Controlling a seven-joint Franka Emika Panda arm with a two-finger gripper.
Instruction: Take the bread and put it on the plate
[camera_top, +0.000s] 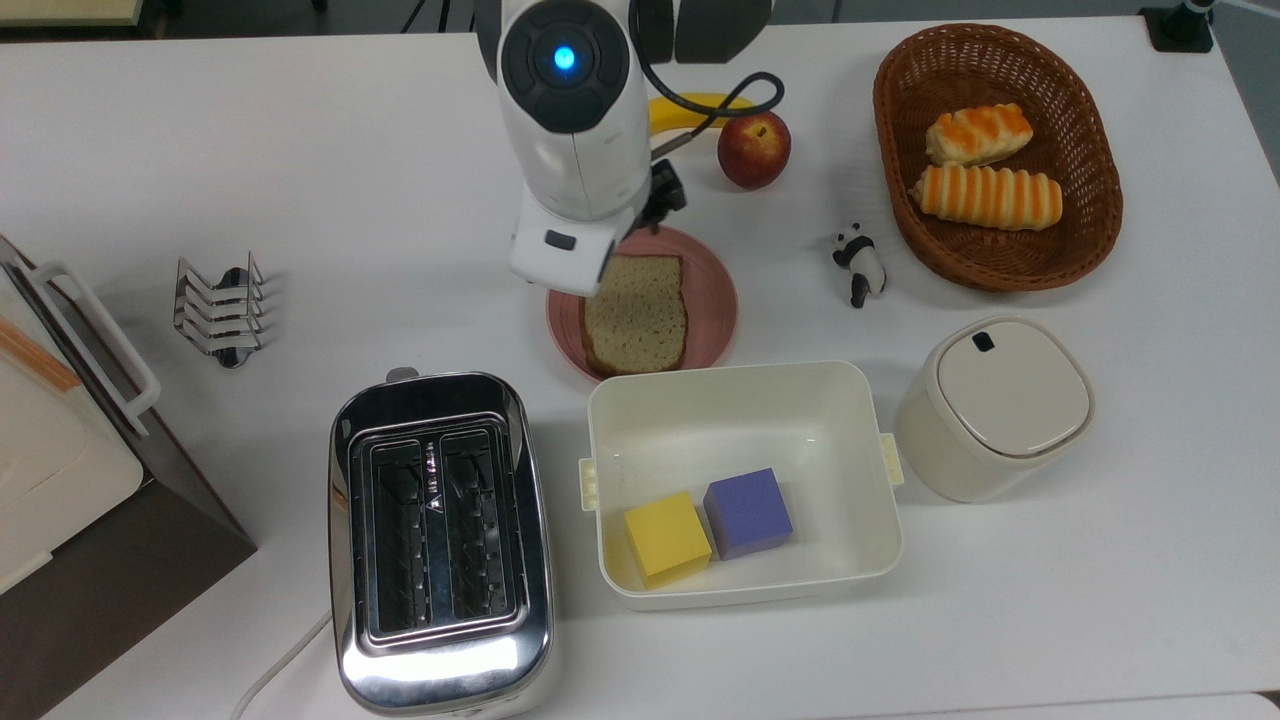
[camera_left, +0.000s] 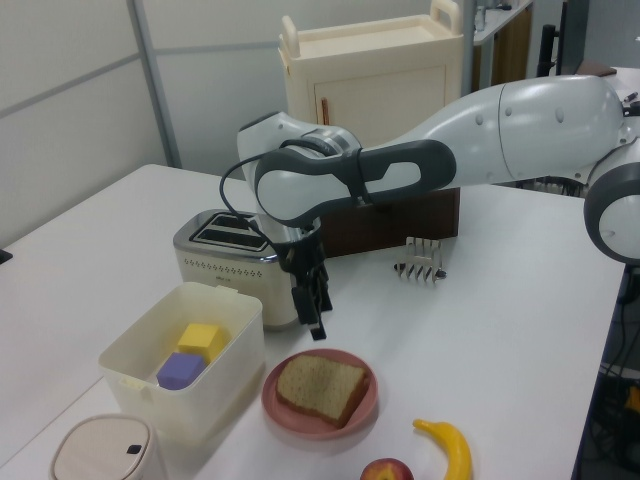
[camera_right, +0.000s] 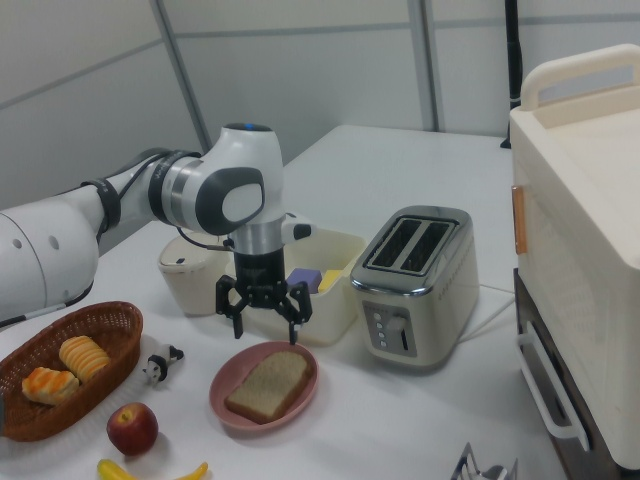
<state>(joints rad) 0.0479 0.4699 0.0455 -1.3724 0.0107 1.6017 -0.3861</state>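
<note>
On the plate the bread lay flat, rounded end toward the white tub, inside the pink rim in the left view. Above it the fingers hung spread wide, holding nothing, clear of the slice. The plate's near rim sat just beside the tub's wall in the top view; the toaster stood near the top view's lower left. Bare tabletop lay open toward the rack, with the apple near the plate's far side.

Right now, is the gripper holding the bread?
No, the gripper hangs open above the bread, which lies flat on the plate.
</note>
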